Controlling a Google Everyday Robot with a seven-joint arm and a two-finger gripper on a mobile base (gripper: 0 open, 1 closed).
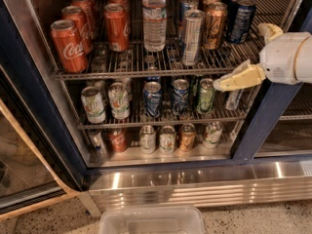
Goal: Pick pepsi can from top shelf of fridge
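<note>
The pepsi can [241, 20] is deep blue and stands at the right front of the top shelf [146, 71] of the fridge [262, 118], with more dark blue cans behind it. My gripper [241, 57] is at the right, just outside the fridge's blue frame post. It sits below and slightly right of the pepsi can and does not touch it. Its cream fingers [239, 77] are spread apart and empty; the lower one points left at the shelf's front bar.
Left of the pepsi can on the top shelf are a bronze can [214, 26], a tall slim silver can [191, 30], a water bottle [154, 16] and red Coca-Cola cans [68, 45]. Two lower racks hold several cans. A clear plastic bin [152, 221] lies on the floor.
</note>
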